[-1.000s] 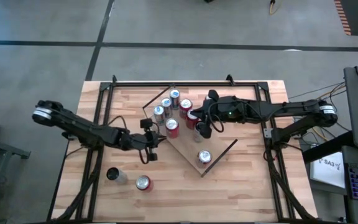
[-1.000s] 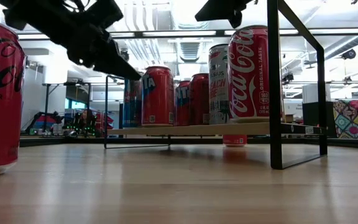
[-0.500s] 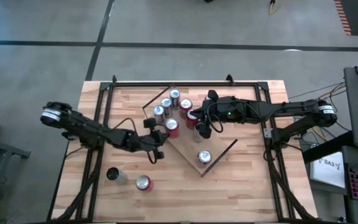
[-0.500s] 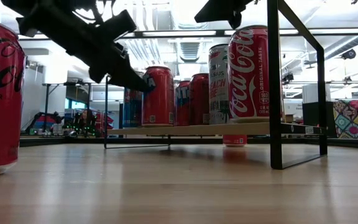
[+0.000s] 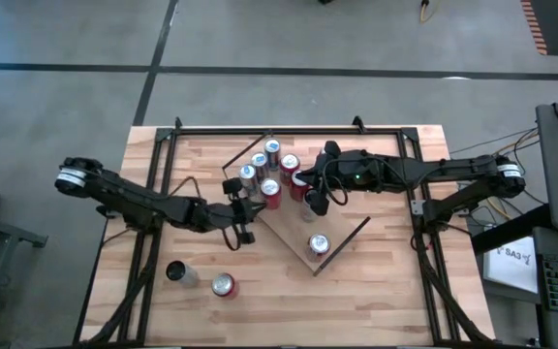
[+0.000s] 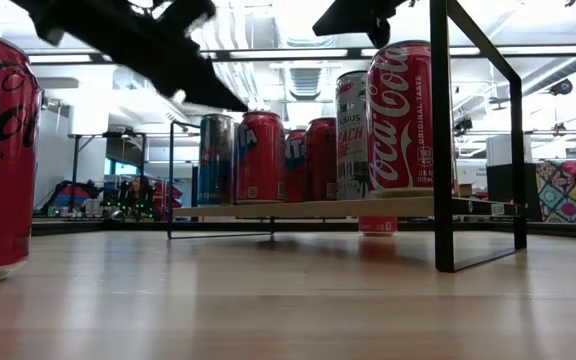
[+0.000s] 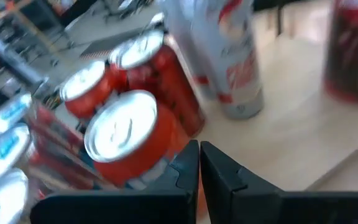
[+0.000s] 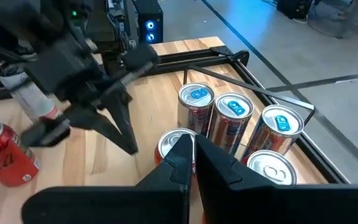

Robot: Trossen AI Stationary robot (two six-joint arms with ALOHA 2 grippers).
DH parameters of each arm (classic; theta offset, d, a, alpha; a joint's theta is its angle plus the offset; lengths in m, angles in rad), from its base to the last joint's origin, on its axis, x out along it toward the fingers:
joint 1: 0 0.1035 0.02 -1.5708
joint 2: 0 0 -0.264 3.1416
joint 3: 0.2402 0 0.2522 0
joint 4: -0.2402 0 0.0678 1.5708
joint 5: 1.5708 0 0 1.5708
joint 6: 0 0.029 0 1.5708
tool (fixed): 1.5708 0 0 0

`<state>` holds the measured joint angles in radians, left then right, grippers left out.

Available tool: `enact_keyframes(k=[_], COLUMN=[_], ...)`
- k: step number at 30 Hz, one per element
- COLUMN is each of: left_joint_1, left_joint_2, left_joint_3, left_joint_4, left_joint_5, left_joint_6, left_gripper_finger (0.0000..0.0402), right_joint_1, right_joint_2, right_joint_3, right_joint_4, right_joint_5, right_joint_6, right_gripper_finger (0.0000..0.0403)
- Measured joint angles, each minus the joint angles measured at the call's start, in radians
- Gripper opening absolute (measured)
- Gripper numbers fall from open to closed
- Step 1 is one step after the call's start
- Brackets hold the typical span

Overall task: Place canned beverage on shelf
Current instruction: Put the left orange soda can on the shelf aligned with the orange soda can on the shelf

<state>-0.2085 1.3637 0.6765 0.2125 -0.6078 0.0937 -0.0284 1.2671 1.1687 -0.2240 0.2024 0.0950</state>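
The shelf [image 5: 294,231], a light-wood board, lies slantwise mid-table with several cans standing on it. Most of them crowd its far-left end [image 5: 264,167], and one can [image 5: 319,244] stands alone at the near end. My left gripper [image 5: 246,211] is shut at the shelf's left edge, its tips [image 6: 240,103] close to the top of the nearest red can [image 7: 126,134]. My right gripper [image 8: 192,152] is shut and hovers above the crowded cans [image 5: 310,194], touching none. A silver can [image 5: 177,273] and a red can [image 5: 223,284] lie loose near the table's front left. My left gripper's shut fingers [image 8: 126,134] slant down from the table's left toward the top rim [image 7: 166,146] of the nearest red can. I cannot tell whether they touch it. The can stands upright on the shelf.
A black frame [image 6: 438,130] rises at the shelf's edge. The table's black frame rails [image 5: 163,174] run along both sides. Bare planks [image 5: 356,291] lie in front of the shelf and to its near right.
My left gripper has gone toward the table's right, up to the shelf's left edge, then risen. In the low view its shut tips now stand above the nearest red can's top, and a blue can behind shows.
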Motion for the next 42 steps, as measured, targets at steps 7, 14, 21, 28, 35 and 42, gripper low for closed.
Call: enact_keyframes(k=[7,14,21,28,35,42], left_joint_1=[0.0,0.009,0.017,0.019,0.019,0.019], left_joint_2=[-0.195,-0.417,-0.606,-0.713,-0.757,-0.757], left_joint_3=[-0.011,-0.041,-0.093,-0.238,-0.281,-0.267], left_joint_4=[-0.021,-0.012,-0.007,0.206,0.226,0.227], left_joint_5=[0.049,0.1,0.249,0.255,0.258,0.254], left_joint_6=[0.159,0.332,0.358,0.403,0.47,0.483], left_gripper_finger=[0.0,0.0,0.0,0.0,0.0,0.0], right_joint_1=[0.0,0.0,0.0,0.0,0.0,0.001], right_joint_2=[0.061,0.169,0.296,0.405,0.452,0.457], right_joint_3=[0.02,0.132,0.291,0.435,0.491,0.49], right_joint_4=[0.02,-0.011,-0.137,-0.311,-0.38,-0.378], right_joint_5=[-0.001,-0.001,-0.001,-0.001,-0.001,-0.001], right_joint_6=[0.016,-0.002,0.008,0.052,0.091,0.079], right_gripper_finger=[0.0009,0.0009,0.0009,0.0009,0.0009,0.0009])
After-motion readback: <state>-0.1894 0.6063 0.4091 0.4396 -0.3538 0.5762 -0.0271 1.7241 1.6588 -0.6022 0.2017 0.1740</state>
